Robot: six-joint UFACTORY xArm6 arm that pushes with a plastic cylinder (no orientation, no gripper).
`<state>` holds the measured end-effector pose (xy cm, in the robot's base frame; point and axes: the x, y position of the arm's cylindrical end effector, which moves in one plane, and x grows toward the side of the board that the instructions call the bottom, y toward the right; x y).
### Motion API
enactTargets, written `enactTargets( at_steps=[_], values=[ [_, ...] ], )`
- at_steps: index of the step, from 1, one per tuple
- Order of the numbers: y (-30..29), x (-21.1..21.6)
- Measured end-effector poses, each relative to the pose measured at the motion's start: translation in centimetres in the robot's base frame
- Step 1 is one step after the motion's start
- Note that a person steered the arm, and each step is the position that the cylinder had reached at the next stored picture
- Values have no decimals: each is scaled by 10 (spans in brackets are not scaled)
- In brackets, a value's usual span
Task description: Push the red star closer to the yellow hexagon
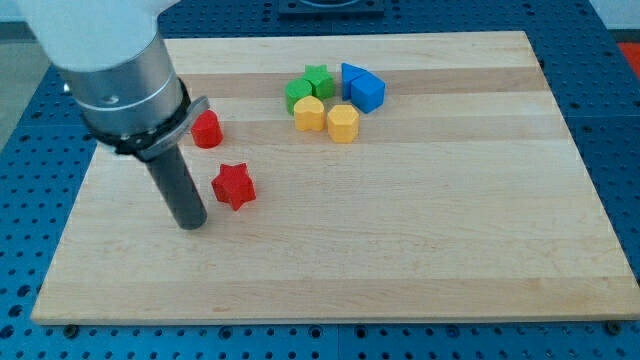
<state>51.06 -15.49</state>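
Observation:
The red star (234, 186) lies on the wooden board, left of centre. The yellow hexagon (343, 123) sits up and to the right of it, in a cluster with a yellow rounded block (309, 113). My tip (192, 224) rests on the board just left of and slightly below the red star, with a small gap between them. A red cylinder-like block (206, 129) sits above the star, next to the arm's body.
A green star (317, 79), a green round block (298, 95), a blue triangle (353, 74) and a blue cube-like block (368, 93) crowd behind the yellow blocks. The wooden board (450, 230) lies on a blue perforated table.

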Motion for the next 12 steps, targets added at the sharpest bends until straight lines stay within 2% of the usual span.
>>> enactTargets(
  at_steps=[2, 4, 6, 7, 10, 12],
  values=[
    [56, -20],
    [60, -36],
    [18, -37],
    [18, -50],
    [79, -67],
    [98, -68]
  ],
)
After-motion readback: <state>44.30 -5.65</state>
